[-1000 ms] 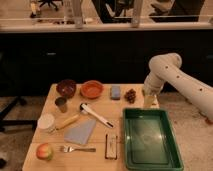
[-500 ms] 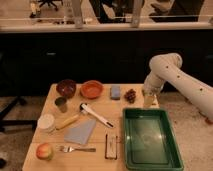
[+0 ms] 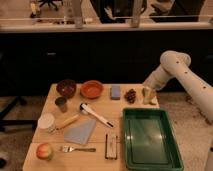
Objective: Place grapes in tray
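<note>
The grapes (image 3: 131,95), a small dark reddish-brown cluster, lie on the wooden table (image 3: 100,107) near its far right edge, just beyond the tray. The dark green tray (image 3: 149,137) is empty and takes up the table's right front part. My gripper (image 3: 147,95) hangs at the end of the white arm (image 3: 172,67), just right of the grapes and above the table by the tray's far edge.
A grey-blue block (image 3: 115,92), an orange bowl (image 3: 92,89) and a dark bowl (image 3: 66,88) line the far edge. A cup (image 3: 61,103), white brush (image 3: 95,114), white lid (image 3: 46,122), blue cloth (image 3: 80,132), fork (image 3: 77,148), apple (image 3: 44,151) and dark bar (image 3: 111,145) lie to the left.
</note>
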`<state>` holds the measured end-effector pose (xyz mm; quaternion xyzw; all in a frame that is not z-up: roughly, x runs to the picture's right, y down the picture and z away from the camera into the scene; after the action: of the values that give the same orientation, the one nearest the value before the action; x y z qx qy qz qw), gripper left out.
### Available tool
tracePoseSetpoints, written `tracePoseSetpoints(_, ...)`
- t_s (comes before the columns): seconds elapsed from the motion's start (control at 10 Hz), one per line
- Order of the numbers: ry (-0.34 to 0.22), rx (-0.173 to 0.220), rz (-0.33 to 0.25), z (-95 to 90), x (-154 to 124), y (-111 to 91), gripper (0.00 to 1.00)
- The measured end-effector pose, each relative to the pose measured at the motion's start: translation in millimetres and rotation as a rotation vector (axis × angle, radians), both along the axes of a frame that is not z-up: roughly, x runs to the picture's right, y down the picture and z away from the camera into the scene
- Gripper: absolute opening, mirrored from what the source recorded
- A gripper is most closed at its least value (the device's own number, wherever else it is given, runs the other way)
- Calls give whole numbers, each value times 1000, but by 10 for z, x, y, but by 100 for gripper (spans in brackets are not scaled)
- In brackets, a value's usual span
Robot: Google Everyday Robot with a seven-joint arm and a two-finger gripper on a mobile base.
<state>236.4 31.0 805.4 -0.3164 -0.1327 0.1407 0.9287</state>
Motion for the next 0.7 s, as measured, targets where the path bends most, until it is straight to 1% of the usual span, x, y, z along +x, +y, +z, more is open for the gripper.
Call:
tracePoseSetpoints(0.4, -21, -19, 38, 143, -57, -21, 80)
tracePoseSetpoints(0.7, -5, -35, 61, 314, -102, 5, 80)
